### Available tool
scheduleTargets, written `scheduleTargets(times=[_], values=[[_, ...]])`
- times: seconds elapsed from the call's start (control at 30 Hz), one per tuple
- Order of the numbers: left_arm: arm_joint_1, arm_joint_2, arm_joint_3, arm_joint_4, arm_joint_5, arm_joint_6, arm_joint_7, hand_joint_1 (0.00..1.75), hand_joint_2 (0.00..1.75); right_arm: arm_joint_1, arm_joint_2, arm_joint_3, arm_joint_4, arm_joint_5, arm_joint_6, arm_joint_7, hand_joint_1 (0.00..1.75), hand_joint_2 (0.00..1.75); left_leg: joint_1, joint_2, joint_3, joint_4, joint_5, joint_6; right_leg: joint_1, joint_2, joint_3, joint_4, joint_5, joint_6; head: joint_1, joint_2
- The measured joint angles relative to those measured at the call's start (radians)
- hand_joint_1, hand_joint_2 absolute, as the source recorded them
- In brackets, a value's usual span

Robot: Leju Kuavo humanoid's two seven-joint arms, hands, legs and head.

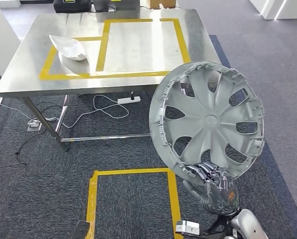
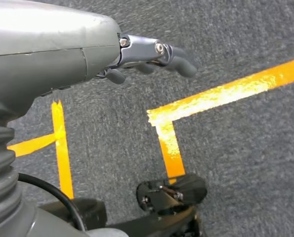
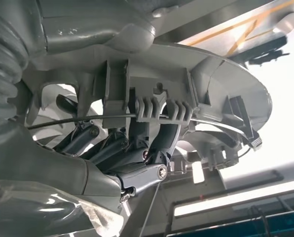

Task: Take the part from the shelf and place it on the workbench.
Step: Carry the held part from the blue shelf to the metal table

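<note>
The part is a grey spoked wheel cover [image 1: 209,119], held upright and tilted at the lower right of the head view. My right hand [image 1: 215,186] grips its lower rim from below. In the right wrist view the fingers [image 3: 138,158] wrap over the ribbed inner rim of the cover [image 3: 198,64]. The steel workbench [image 1: 139,50] with yellow tape frames stands ahead and to the left, its near edge beyond the cover. My left hand [image 2: 153,54] hangs over the carpet, fingers loosely extended and holding nothing.
A white curved part [image 1: 70,48] lies in the workbench's left taped frame. Black cases [image 1: 72,5] and a cardboard box [image 1: 160,4] sit at its far edge. A power strip [image 1: 129,100] and cables lie under it. A yellow tape square [image 1: 132,173] marks the floor.
</note>
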Motion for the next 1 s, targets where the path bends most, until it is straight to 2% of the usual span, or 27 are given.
scheduleTargets(times=[0.07,0.1,0.2,0.23,0.27,0.3,0.33,0.37,0.4,0.43,0.47,0.53,0.6,0.63,0.73,0.77,0.8,0.87,0.9,0.93,0.97,1.0], values=[[0.000,0.001,0.001,0.000,0.000,0.000,0.000,0.00,1.75,-0.004,0.000,0.004,0.000,0.000,0.000,0.000,1.75,1.75,0.003,-0.002,0.015,-0.008,0.002,0.014,-0.001,0.000,-0.007,0.022,-0.005,0.011,0.002,0.000],[-0.001,0.001,0.001,0.000,0.000,0.000,0.000,0.00,1.75,-0.006,0.000,0.005,0.001,-0.001,0.000,0.001,1.75,1.75,0.005,-0.003,0.023,-0.010,0.000,0.019,-0.002,0.000,-0.026,0.057,-0.017,0.012,0.004,0.000],[-0.002,0.000,0.002,0.000,0.001,-0.002,0.000,0.00,1.75,-0.012,0.000,0.008,0.005,0.000,0.000,0.000,1.75,1.75,0.004,-0.004,0.035,-0.011,-0.013,0.028,-0.002,0.002,-0.147,0.244,-0.087,0.015,0.010,0.000],[-0.001,0.000,0.002,0.000,0.001,-0.002,0.000,0.00,1.75,-0.012,0.000,0.010,0.007,0.000,0.000,-0.001,1.75,1.75,0.003,-0.004,0.040,-0.011,-0.019,0.029,-0.002,0.002,-0.180,0.282,-0.097,0.016,0.011,0.000],[0.000,0.000,0.002,0.000,0.001,-0.002,0.000,0.00,1.75,-0.012,0.000,0.012,0.008,0.000,0.000,-0.001,1.75,1.75,0.002,-0.005,0.047,-0.011,-0.026,0.028,-0.002,0.002,-0.195,0.283,-0.083,0.017,0.012,0.000],[0.001,0.000,0.003,0.000,0.001,-0.002,0.000,0.00,1.75,-0.012,0.000,0.013,0.010,0.000,0.000,0.000,1.75,1.75,0.002,-0.006,0.057,-0.010,-0.033,0.027,-0.002,0.001,-0.189,0.245,-0.046,0.015,0.012,0.000],[0.001,0.000,0.003,0.000,0.001,-0.002,0.000,0.00,1.75,-0.012,0.000,0.013,0.011,-0.001,0.000,0.000,1.75,1.75,0.002,-0.007,0.068,-0.010,-0.041,0.025,-0.002,0.001,-0.170,0.179,0.005,0.013,0.012,0.000],[0.001,0.000,0.003,0.000,0.001,-0.002,0.000,0.00,1.75,-0.013,0.000,0.014,0.012,-0.001,0.000,0.001,1.75,1.75,0.002,-0.008,0.078,-0.010,-0.049,0.021,-0.002,0.001,-0.149,0.116,0.042,0.011,0.012,0.000],[0.000,0.000,0.004,0.000,0.001,-0.002,0.000,0.00,1.75,-0.015,0.001,0.015,0.014,-0.001,0.000,0.001,1.75,1.75,0.001,-0.009,0.084,-0.009,-0.056,0.017,0.000,0.001,-0.131,0.062,0.059,0.007,0.012,0.000],[-0.001,0.000,0.004,0.000,0.002,-0.002,0.000,0.00,1.75,-0.016,0.001,0.016,0.015,0.000,0.000,0.001,1.75,1.75,0.000,-0.008,0.086,-0.010,-0.062,0.011,0.002,0.001,-0.118,0.031,0.064,0.003,0.011,0.000],[-0.001,0.000,0.004,0.000,0.002,-0.002,-0.001,0.00,1.75,-0.016,0.001,0.017,0.016,0.000,0.000,0.000,1.75,1.75,-0.001,-0.008,0.088,-0.008,-0.065,0.005,0.005,0.001,-0.114,0.022,0.056,-0.004,0.010,0.000],[-0.001,0.001,0.005,0.000,0.003,-0.001,-0.001,0.00,1.75,-0.016,0.002,0.021,0.018,0.000,0.000,0.000,1.75,1.75,-0.001,-0.007,0.094,-0.005,-0.070,-0.006,0.004,0.002,-0.099,0.015,0.058,-0.018,0.009,0.000],[-0.002,0.002,0.005,0.000,0.003,0.000,-0.001,0.00,1.75,-0.017,0.004,0.023,0.019,0.000,0.000,0.001,1.75,1.75,0.000,-0.006,0.086,0.032,-0.085,-0.017,0.001,0.001,-0.081,0.012,0.055,-0.028,0.008,0.000],[-0.004,0.002,0.005,0.000,0.003,0.000,-0.002,0.00,1.75,-0.018,0.005,0.023,0.019,-0.001,0.000,0.002,1.75,1.75,0.002,-0.005,0.063,0.078,-0.103,-0.023,-0.001,0.000,-0.073,0.011,0.051,-0.033,0.007,0.000],[0.000,0.003,0.006,0.000,0.004,0.000,-0.003,0.00,1.75,-0.021,0.007,0.024,0.021,0.001,0.000,0.001,1.75,1.75,0.008,-0.003,-0.049,0.256,-0.165,-0.035,-0.001,0.001,-0.056,0.011,0.034,-0.039,0.004,0.000],[0.003,0.003,0.006,0.000,0.004,-0.001,-0.003,0.00,1.75,-0.022,0.009,0.025,0.022,0.002,0.000,0.000,1.75,1.75,0.008,-0.003,-0.072,0.276,-0.164,-0.036,-0.001,0.002,-0.048,0.011,0.027,-0.039,0.004,0.000],[0.004,0.004,0.006,0.000,0.004,-0.001,-0.003,0.00,1.75,-0.022,0.010,0.027,0.024,0.002,0.000,0.000,1.75,1.75,0.008,-0.003,-0.078,0.259,-0.140,-0.036,-0.001,0.003,-0.038,0.011,0.020,-0.038,0.004,0.000],[0.005,0.005,0.006,0.000,0.004,-0.001,-0.004,0.00,1.75,-0.024,0.011,0.029,0.027,0.001,0.001,0.001,1.75,1.75,0.008,-0.003,-0.055,0.146,-0.045,-0.028,-0.001,0.003,-0.019,0.010,0.003,-0.035,0.004,0.000],[0.005,0.007,0.006,0.000,0.005,-0.001,-0.004,0.00,1.75,-0.027,0.012,0.030,0.029,0.001,0.001,0.001,1.75,1.75,0.005,-0.002,-0.041,0.090,-0.013,-0.023,0.000,0.003,-0.010,0.010,-0.005,-0.031,0.005,0.000],[0.005,0.008,0.007,0.000,0.005,-0.001,-0.004,0.00,1.75,-0.030,0.013,0.031,0.031,0.001,0.001,0.001,1.75,1.75,0.003,-0.001,-0.031,0.050,0.004,-0.018,0.001,0.003,-0.007,0.010,-0.011,-0.026,0.005,0.000],[0.005,0.008,0.007,0.000,0.006,-0.002,-0.004,0.00,1.75,-0.034,0.014,0.031,0.033,0.001,0.001,0.001,1.75,1.75,0.000,0.000,-0.027,0.030,0.006,-0.014,0.002,0.004,-0.007,0.010,-0.014,-0.021,0.004,0.000],[0.005,0.009,0.007,0.000,0.007,-0.002,-0.004,0.00,1.75,-0.037,0.015,0.032,0.034,0.002,0.002,0.001,1.75,1.75,-0.002,0.000,-0.027,0.026,-0.005,-0.011,0.003,0.005,-0.005,0.011,-0.016,-0.018,0.004,0.000]])
